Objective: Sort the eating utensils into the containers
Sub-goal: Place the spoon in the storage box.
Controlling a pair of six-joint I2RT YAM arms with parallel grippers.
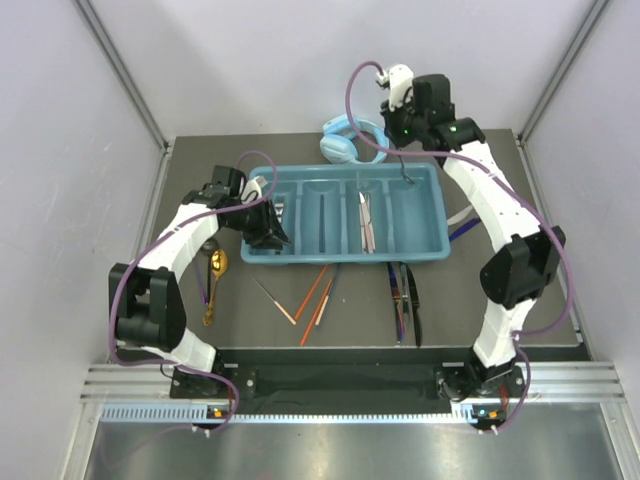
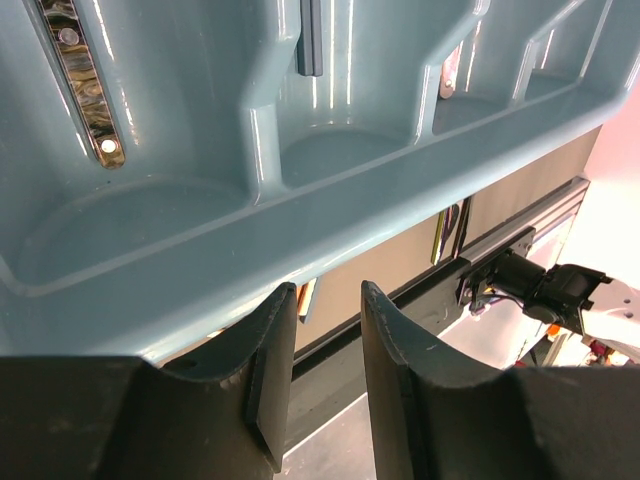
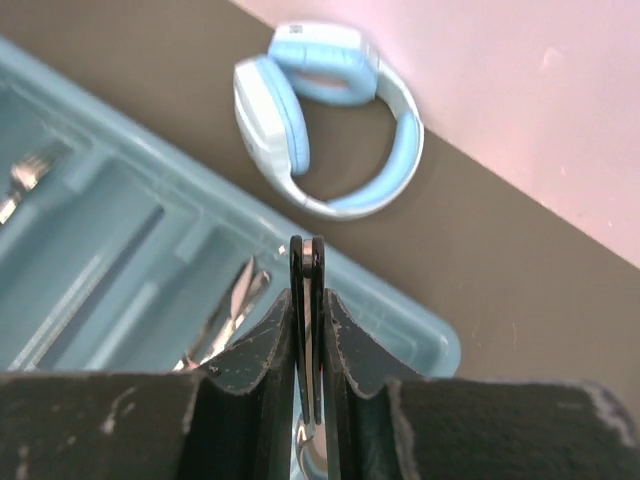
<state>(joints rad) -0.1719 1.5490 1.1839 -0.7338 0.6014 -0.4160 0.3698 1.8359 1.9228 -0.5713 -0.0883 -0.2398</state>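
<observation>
1. Top view: one teal tray (image 1: 300, 257) with four long compartments lies mid-worktop. One set of headphones (image 1: 345, 140) sits just past its far edge.
2. In the tray, one silver piece (image 1: 281, 210) lies in the leftmost compartment and at least two pale utensils (image 1: 365, 222) in the third.
3. Between the tray and the near edge lie one gold spoon (image 1: 216, 272), about three orange chopsticks (image 1: 316, 290), and dark cutlery (image 1: 405, 298) too bunched to count.
4. The left gripper (image 1: 272, 238) is at the tray's near left corner. The right gripper (image 1: 389, 132) hangs over the rightmost compartment.
5. Left wrist view: the left gripper (image 2: 328, 300) is part open and empty, over the tray rim (image 2: 350, 220).
6. Right wrist view: the right gripper (image 3: 308, 300) is clenched on one thin utensil (image 3: 308, 260). Its type is hard to make out. The tray (image 3: 400, 320) lies below.
</observation>
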